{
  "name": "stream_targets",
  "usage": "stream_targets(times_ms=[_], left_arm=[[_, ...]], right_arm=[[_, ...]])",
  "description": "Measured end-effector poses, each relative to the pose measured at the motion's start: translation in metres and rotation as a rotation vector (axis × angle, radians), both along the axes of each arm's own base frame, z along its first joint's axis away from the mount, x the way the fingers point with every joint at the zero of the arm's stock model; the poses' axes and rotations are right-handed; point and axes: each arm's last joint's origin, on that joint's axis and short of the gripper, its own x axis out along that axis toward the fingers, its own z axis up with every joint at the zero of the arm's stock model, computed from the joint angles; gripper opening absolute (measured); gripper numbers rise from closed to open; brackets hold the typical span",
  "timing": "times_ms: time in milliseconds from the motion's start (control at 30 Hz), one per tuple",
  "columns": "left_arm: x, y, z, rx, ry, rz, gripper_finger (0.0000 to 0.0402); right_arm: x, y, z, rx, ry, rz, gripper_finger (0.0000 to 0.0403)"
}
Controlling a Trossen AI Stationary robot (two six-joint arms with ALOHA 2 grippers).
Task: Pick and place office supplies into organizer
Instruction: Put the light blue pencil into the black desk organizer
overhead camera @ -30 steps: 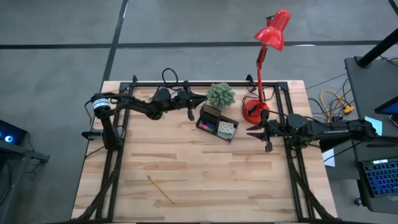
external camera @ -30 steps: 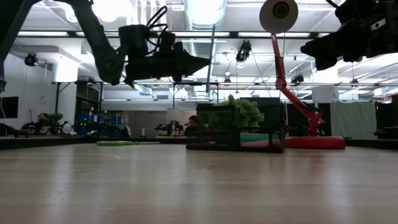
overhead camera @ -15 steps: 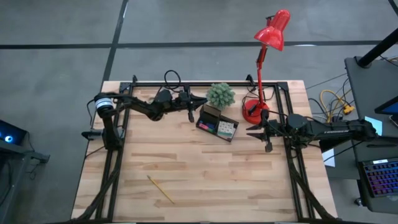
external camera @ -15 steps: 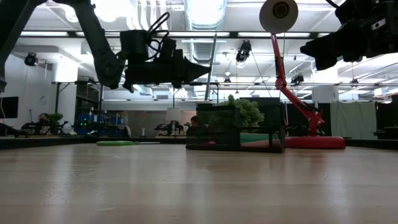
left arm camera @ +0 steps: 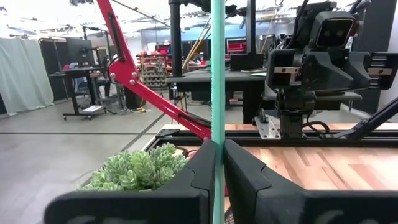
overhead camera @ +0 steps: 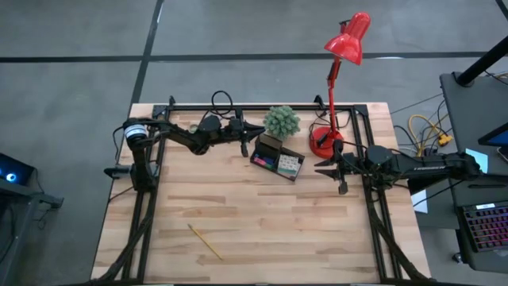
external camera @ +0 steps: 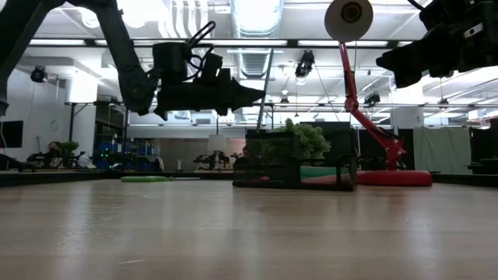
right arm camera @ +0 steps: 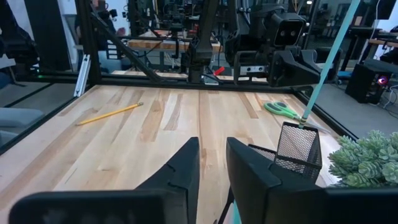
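Observation:
My left gripper hangs above the table's far side, just left of the black organizer, shut on a teal pen. In the right wrist view the pen slants down, its lower end at the rim of the organizer's mesh cup. A white dotted cube sits in the organizer. Green-handled scissors lie flat beneath the left arm. A yellow pencil lies near the table's near edge. My right gripper waits open right of the organizer. My left gripper pinches the teal pen's shaft between its two fingers. The fingers come level from the table's left and lie across the pen. The pen stands nearly upright in the hold, most of its length above the fingers, its lower end at the mesh cup.
A spiky green potted plant stands just behind the organizer. The red desk lamp's base sits to its right, the lamp head high above. Black frame rails run along the table's edges. Bare wood spreads across the table's near half.
My left gripper has come down a little, still shut on the teal pen, which has gone down with it.

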Motion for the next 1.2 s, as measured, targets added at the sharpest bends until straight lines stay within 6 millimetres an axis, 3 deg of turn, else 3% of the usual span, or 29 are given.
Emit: stream_targets(times_ms=[567,1200], left_arm=[[-0.001,0.0,-0.008,-0.029,0.066,-0.001,0.0008],[0.003,-0.01,0.004,0.019,-0.034,-0.051,0.0008]], right_arm=[[0.0,0.0,0.0,-0.001,0.0,0.0,0.0076],[0.0,0.0,0.0,0.0,0.0,0.0,0.0084]])
